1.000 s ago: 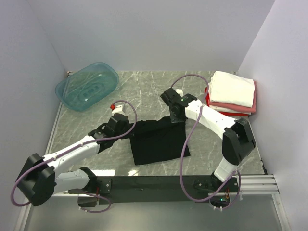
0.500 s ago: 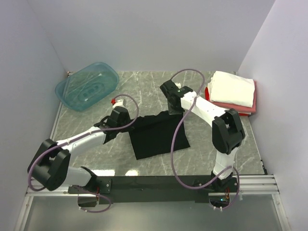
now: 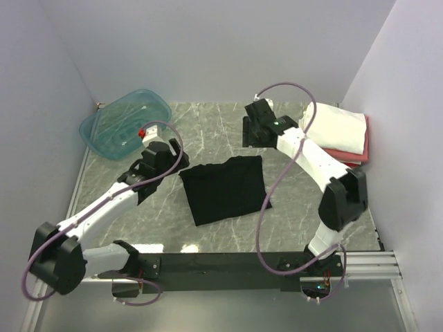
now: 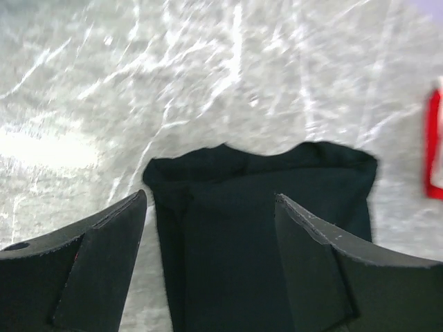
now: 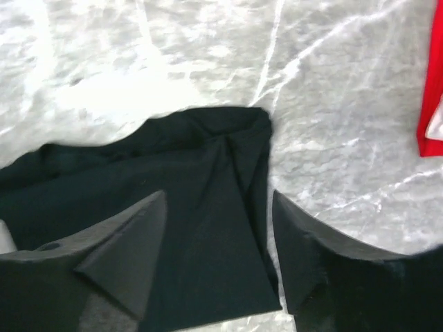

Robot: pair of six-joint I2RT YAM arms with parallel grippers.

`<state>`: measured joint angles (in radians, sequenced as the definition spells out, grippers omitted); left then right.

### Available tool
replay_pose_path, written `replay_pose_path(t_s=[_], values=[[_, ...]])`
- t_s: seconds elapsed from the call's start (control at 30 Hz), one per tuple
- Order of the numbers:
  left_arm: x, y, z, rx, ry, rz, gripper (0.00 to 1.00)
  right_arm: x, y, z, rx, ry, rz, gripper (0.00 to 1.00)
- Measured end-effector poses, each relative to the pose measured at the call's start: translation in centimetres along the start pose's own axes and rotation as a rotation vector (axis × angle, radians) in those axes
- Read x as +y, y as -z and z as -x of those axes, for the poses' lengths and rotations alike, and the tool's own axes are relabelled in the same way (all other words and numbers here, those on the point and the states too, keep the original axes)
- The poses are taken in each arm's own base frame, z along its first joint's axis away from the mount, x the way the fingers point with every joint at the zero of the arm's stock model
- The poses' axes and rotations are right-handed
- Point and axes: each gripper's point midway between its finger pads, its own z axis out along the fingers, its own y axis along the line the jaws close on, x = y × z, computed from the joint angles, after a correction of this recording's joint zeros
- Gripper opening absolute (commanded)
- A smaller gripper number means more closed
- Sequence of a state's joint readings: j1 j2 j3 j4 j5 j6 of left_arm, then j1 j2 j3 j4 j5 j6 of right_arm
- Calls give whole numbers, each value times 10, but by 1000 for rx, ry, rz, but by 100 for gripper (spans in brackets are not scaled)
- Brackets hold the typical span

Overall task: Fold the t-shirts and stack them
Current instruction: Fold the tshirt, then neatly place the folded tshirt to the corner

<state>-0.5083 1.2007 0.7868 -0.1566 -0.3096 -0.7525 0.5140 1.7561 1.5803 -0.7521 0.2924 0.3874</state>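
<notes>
From above, the black t-shirt is lying folded in a rough square at the middle of the desk. This view is showing the stack of white, pink and red t-shirts in the far right corner and the teal tub at the far left. The left arm is reaching forward, ending just left of the shirt; the right arm is arching to a spot just past the shirt's far edge. Bare desk is lying open all round the shirt

The left wrist camera is showing the left jaws standing wide and empty above the black t-shirt, with a red strip at the right edge

The right wrist camera is showing the right jaws standing wide too, holding nothing, over the black t-shirt, with a red cloth edge at the far right
</notes>
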Motion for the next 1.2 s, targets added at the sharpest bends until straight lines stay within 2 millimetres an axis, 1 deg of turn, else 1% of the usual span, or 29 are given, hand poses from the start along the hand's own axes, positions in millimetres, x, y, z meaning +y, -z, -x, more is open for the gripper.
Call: replay_pose_path(t_s=[0.07,0.13,0.17,0.23,0.33,0.4,0.43,0.5,0.6,0.7,0.77,0.83,0.9,1.0,1.13,1.2], values=[[-6,10,11,-31,14,-31,80,-1,12,-1,-22,-8,43,73],[-8,15,12,-35,18,-51,80,-1,17,-14,-14,-12,107,76],[-8,15,9,-26,17,-56,80,-3,16,-23,-3,-15,131,76],[-2,14,-5,6,8,-53,82,-9,8,-44,36,-24,168,77],[13,12,-34,79,-5,-34,82,-21,-8,-81,121,-51,217,77],[20,12,-50,119,-5,-35,82,-28,-17,-103,172,-80,249,77],[22,12,-59,141,-1,-40,82,-31,-19,-112,192,-92,267,77],[22,14,-71,173,1,-56,82,-38,-20,-123,208,-120,298,77],[8,16,-79,190,1,-100,83,-45,-21,-130,209,-158,350,77],[-2,8,-90,217,-14,-113,83,-48,-23,-131,208,-191,398,77],[1,-1,-103,249,-26,-89,83,-49,-24,-132,210,-206,418,77],[10,-9,-116,281,-35,-50,83,-46,-26,-132,215,-211,441,77],[18,-13,-124,298,-42,-18,83,-43,-30,-134,227,-213,460,77],[24,-14,-128,299,-45,-1,83,-41,-36,-141,258,-218,477,77],[22,-18,-129,293,-43,-7,82,-40,-48,-157,327,-234,474,77],[24,-21,-132,299,-46,0,81,-38,-49,-157,328,-239,490,80]])
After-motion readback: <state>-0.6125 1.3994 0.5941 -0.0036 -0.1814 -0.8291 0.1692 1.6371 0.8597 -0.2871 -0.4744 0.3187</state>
